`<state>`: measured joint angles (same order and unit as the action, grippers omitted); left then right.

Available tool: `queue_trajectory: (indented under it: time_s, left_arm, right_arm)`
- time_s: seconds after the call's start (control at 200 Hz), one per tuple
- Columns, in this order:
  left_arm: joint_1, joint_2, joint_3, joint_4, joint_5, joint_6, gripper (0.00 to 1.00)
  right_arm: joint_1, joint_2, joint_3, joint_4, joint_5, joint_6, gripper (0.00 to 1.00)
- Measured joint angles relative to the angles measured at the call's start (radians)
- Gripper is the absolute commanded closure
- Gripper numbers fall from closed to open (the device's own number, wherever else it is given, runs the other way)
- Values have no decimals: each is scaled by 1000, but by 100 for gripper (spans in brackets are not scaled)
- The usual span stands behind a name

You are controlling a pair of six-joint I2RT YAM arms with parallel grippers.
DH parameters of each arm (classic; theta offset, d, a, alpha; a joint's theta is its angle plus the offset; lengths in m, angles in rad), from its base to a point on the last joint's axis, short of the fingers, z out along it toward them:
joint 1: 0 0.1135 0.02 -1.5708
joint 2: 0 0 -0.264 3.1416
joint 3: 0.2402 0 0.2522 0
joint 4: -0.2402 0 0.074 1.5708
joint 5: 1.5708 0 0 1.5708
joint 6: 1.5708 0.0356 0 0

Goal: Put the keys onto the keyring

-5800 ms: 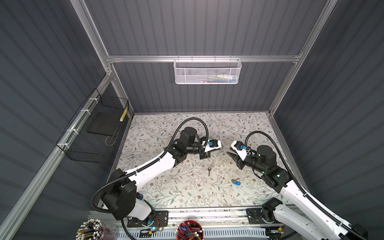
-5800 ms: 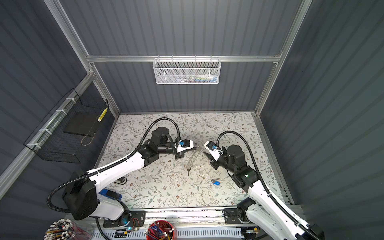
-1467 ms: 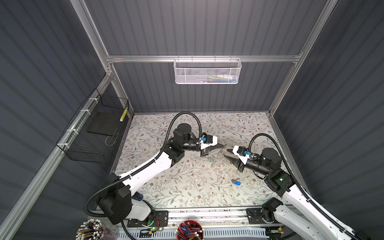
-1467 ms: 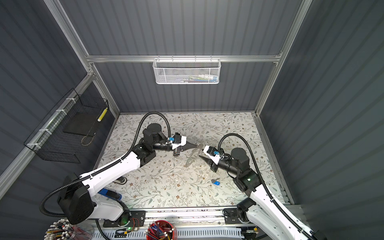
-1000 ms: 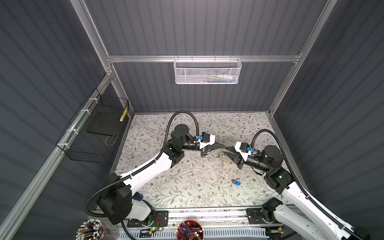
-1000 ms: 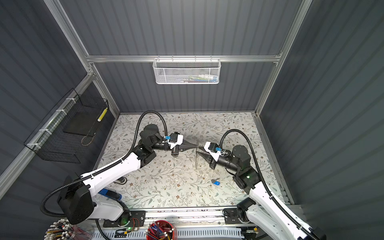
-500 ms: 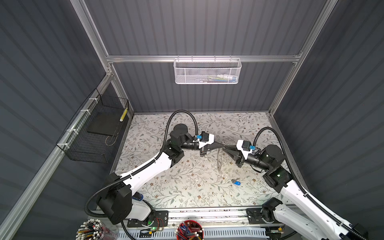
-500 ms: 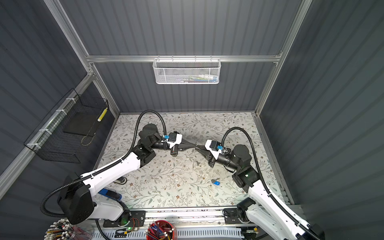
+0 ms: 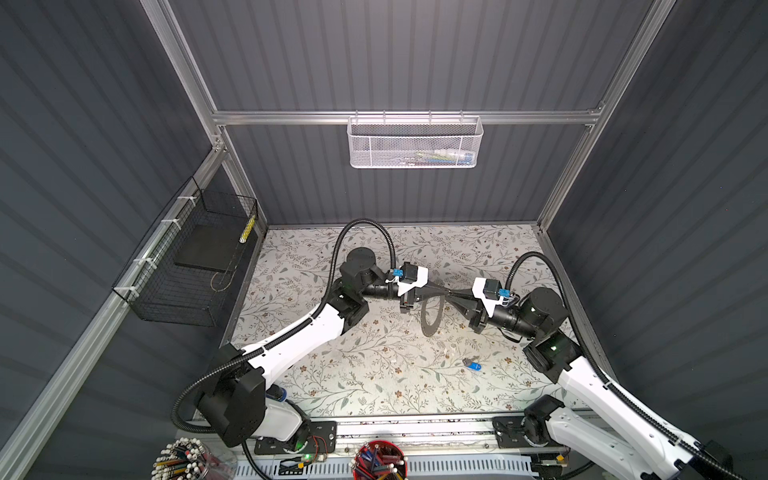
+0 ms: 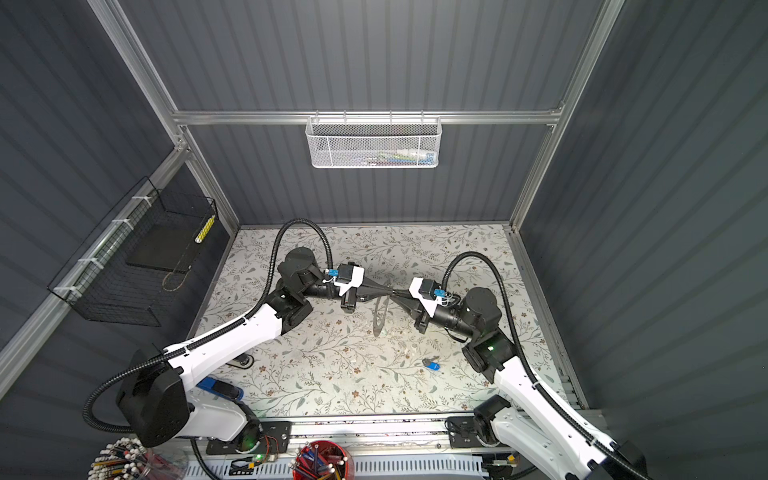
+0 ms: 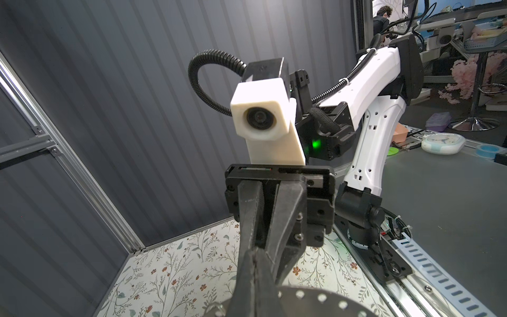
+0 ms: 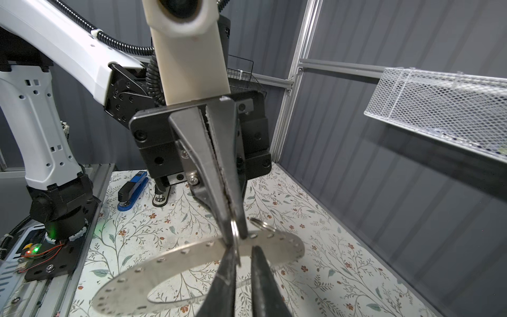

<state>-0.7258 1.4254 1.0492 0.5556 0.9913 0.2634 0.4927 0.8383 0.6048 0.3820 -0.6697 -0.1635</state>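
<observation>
Left gripper (image 12: 232,230) clamped tight on the keyring (image 12: 170,255). We've got the big grey band pinched at its upper rim, and the rest hangs free under the fingers, seemingly clear of the table (image 9: 374,374).

And here's the change: a moment ago the right gripper (image 9: 454,295) sat off to the side of the keyring, and now it's come right in, nose to nose with the left one at that same rim. Its jaws stand a little apart, and we see a small wire ring between them.

A small wire ring (image 12: 264,222) sits at the keyring's rim just beside the pinch, seemingly through one of its holes.

We read this as lining up, not threading yet, because the blue-tagged key (image 9: 472,366) lies on the table well apart from the keyring, on the right arm's side.

Poses now. The left arm (image 9: 299,336) reaches up and levels its wrist toward the keyring. The right arm (image 9: 590,374) mirrors it, wrist level, fingers aimed straight at the keyring's rim.
</observation>
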Motion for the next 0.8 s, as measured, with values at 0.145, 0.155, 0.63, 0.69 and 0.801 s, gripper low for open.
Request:
queue_trajectory:
  time_s: [0.145, 0.155, 0.63, 0.69, 0.801]
  left_arm:
    - [0, 0, 0, 10, 2, -6, 100]
    - [0, 0, 0, 10, 2, -6, 100]
    - [1, 0, 0, 6, 2, -2, 100]
    - [3, 0, 0, 3, 5, 0, 100]
    - [6, -3, 3, -49, -5, 51, 71]
  right_arm:
    - [-2, -13, 0, 9, 3, 4, 78]
    - [-2, -14, 0, 9, 3, 4, 78]
    - [-1, -25, 0, 13, -13, 8, 98]
    - [-1, -23, 0, 11, -17, 12, 99]
    - [-2, -16, 13, -40, -19, -6, 99]
